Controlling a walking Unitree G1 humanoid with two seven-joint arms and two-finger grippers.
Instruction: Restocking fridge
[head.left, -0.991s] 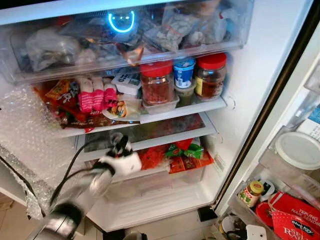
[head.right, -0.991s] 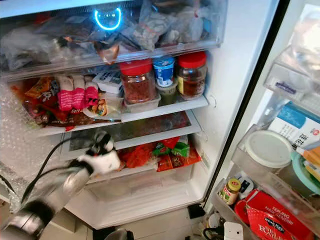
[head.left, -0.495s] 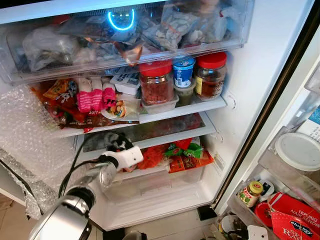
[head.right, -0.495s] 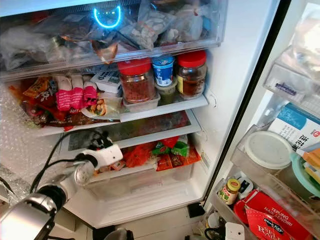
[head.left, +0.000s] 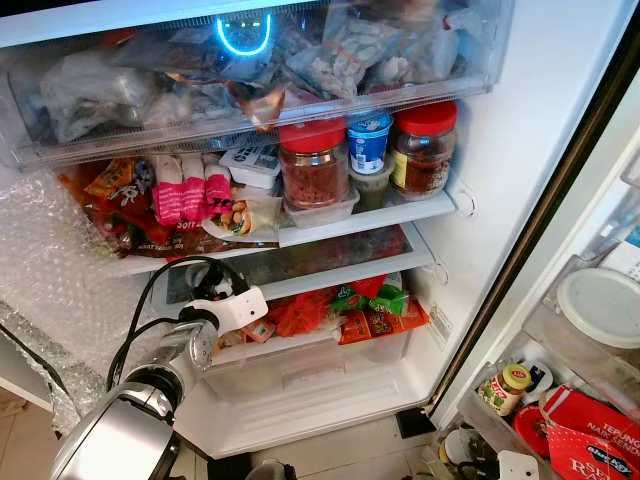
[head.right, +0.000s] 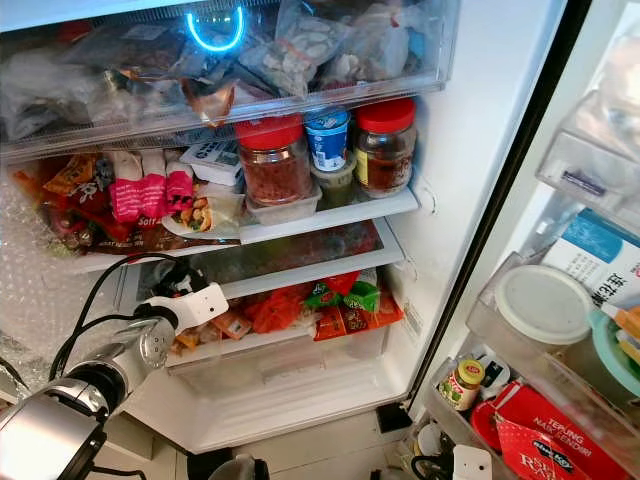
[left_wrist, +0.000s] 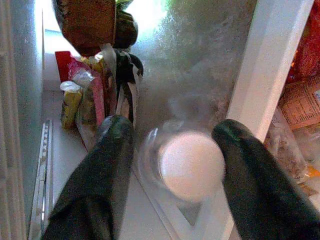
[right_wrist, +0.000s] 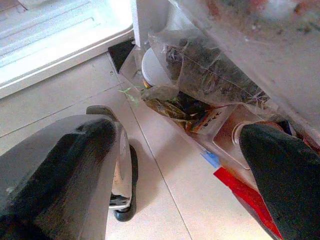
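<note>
Left wrist view shows a clear bottle with a white cap between the spread black fingers (left_wrist: 112, 150) of the left end effector (head.left: 215, 288), which is open around it without pinching; just beyond lie snack packets (left_wrist: 87, 100) on the frosted fridge shelf (left_wrist: 200, 75); above the end effector stand two red-lidded jars (head.left: 313, 165); the right end effector (right_wrist: 175, 165) hangs open over the tiled floor (right_wrist: 165, 200) beside the fridge's base.
</note>
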